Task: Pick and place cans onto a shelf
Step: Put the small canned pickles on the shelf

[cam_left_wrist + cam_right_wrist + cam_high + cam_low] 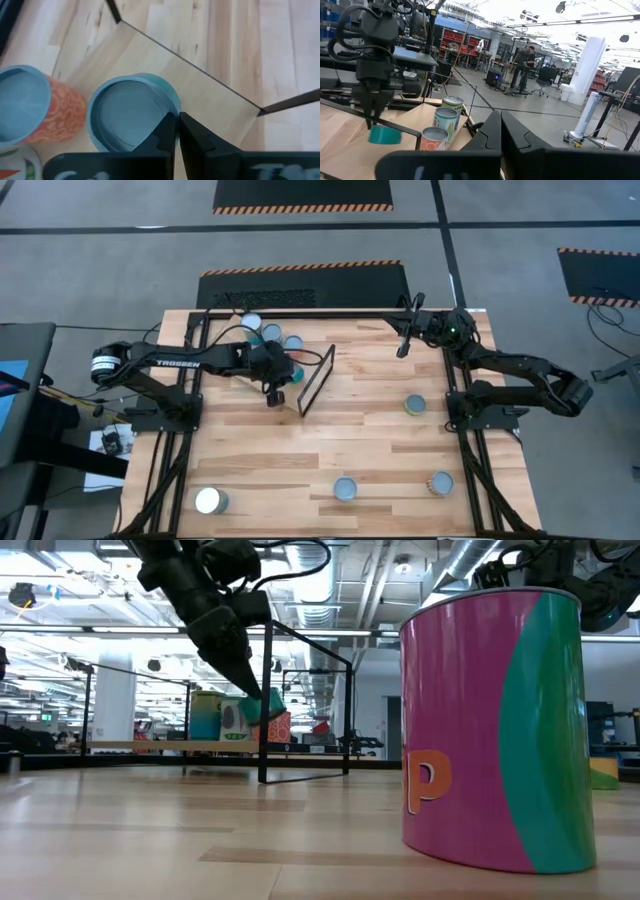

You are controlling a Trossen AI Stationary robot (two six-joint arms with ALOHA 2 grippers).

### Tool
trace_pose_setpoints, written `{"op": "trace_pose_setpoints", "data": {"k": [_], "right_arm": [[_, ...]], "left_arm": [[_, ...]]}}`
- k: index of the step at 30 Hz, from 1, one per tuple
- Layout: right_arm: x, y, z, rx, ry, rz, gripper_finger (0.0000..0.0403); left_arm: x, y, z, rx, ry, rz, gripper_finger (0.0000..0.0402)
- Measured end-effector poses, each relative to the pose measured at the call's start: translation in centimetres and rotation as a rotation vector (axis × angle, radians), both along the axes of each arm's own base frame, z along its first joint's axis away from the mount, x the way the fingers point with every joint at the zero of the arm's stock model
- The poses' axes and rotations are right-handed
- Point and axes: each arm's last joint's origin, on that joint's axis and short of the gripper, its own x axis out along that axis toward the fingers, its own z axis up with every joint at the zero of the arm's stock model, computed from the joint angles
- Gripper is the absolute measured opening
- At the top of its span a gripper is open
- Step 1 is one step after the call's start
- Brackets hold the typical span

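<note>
The shelf (248,385) is a tilted light-wood board with a thin black frame (318,380) at its right end. My left gripper (275,395) is over the board, shut on a teal can (132,117) with a pale-blue top. That can also shows in the low view (266,706) and the right wrist view (385,135). An orange can (35,112) stands right beside it. Three cans (272,333) stand at the shelf's far end. My right gripper (403,345) is shut and empty, raised near the table's far right corner. My left gripper holds the teal can by its top rim (169,111). One finger (165,132) lies over the top inside the rim and the other (196,135) is outside the wall. The fingers come from above, slanting down. The can hangs tilted below them, just above the board (200,100).
Loose cans stand on the table at right centre (415,405), near centre (345,490), near right (440,483) and near left (210,500). A pink-and-teal can (490,730) fills the low view's foreground. A person (529,60) stands far off in the room.
</note>
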Motion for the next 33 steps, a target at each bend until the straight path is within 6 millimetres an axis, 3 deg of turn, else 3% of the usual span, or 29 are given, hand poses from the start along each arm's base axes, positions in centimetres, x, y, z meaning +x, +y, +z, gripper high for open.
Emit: {"op": "trace_pose_setpoints", "data": {"k": [15,22,27,33], "right_arm": [[0.0,0.0,0.1,-0.013,-0.009,-0.001,0.001],[0.0,0.0,0.1,-0.017,-0.009,-0.002,0.001],[0.0,0.0,0.1,-0.017,-0.008,-0.002,0.001],[0.0,0.0,0.1,-0.016,-0.007,-0.002,0.001]], "left_arm": [[1.4,0.1,-2.2,-0.038,0.036,0.073,0.0003],[1.2,0.0,-1.7,-0.035,0.023,0.087,0.0041],[1.5,0.1,-0.5,-0.007,0.031,0.046,0.0071],[0.2,-0.8,3.6,0.046,-0.012,-0.017,0.0072]]}}
